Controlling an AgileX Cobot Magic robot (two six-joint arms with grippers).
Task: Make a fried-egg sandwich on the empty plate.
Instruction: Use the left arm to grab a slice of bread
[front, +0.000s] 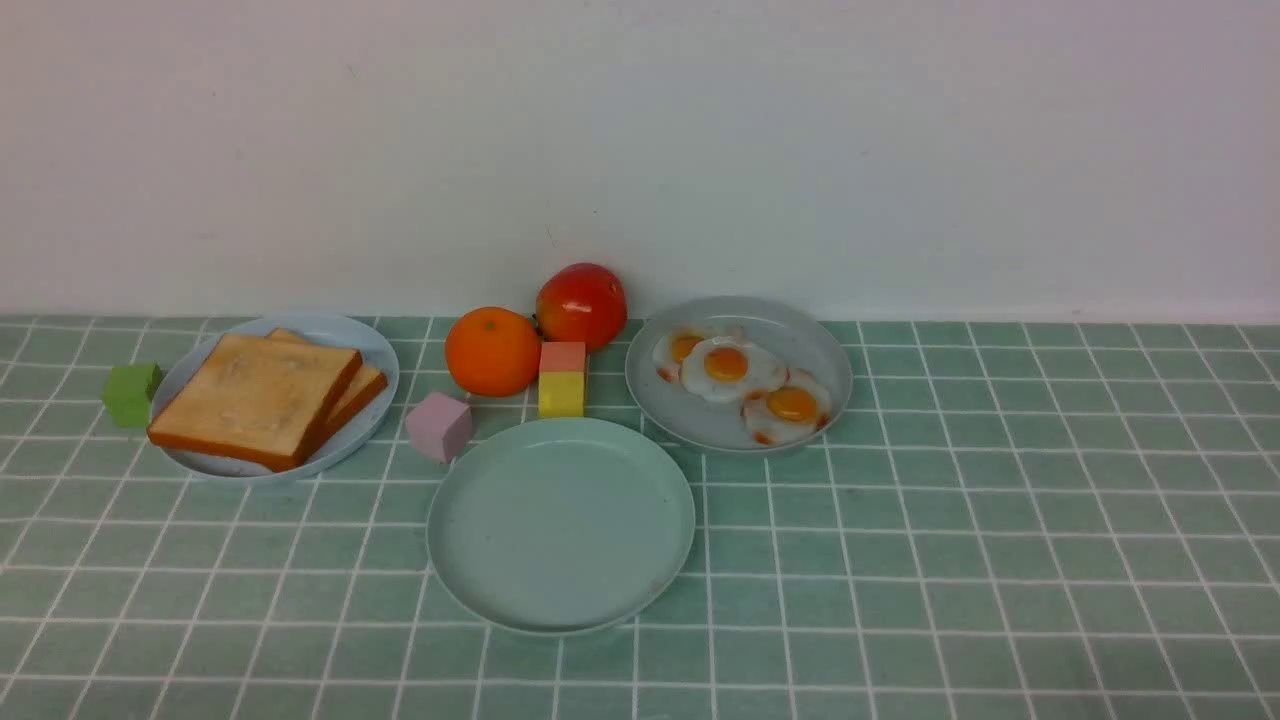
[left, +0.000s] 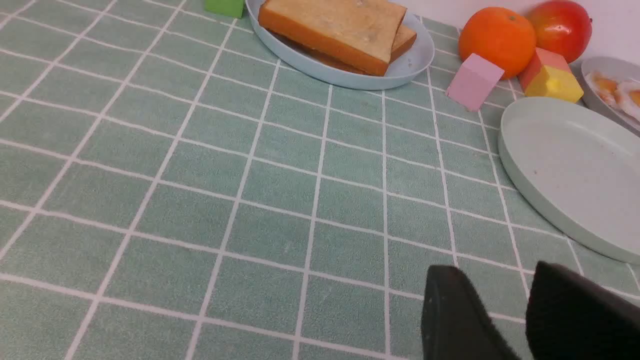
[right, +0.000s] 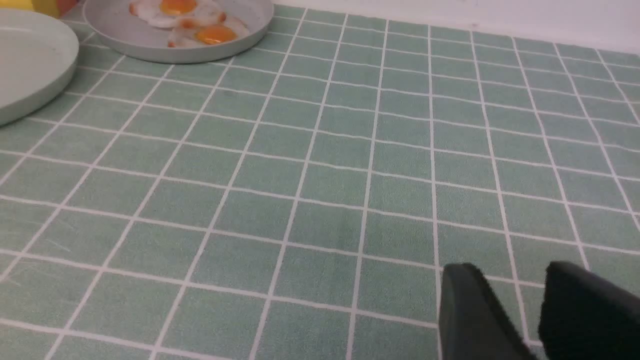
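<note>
The green-tiled table (front: 1000, 560) carries three plates. The empty plate (front: 560, 520), mint green, sits in the middle and closest to the robot, with nothing on it. The pale blue plate (front: 340, 330) lies further back on the robot's left, and the grey plate (front: 800, 340) further back on its right, its edge just beside the empty plate's far rim.

The two toast slices (front: 255, 395) rest on the pale blue plate, the top one lapping over the lower and leaning a little on it. Being square, they have no long axis to line up with; the top slice's thick near edge faces the left arm. Three fried eggs (front: 727, 365) lie flat and overlapping on the grey plate.

Neither arm shows in the front view. The left hand (left: 495, 282) hangs low over bare table, its two fingers parted with only tiles between them, holding nothing. The right hand (right: 510, 282) is the same: fingers apart, empty, over bare table.

A sandwich likely starts with bread, so the deciding relation is that the toast lies on the left, ahead of the left hand and well apart from it. The left arm is nearer to it; the right arm is nearer to the eggs.
</note>
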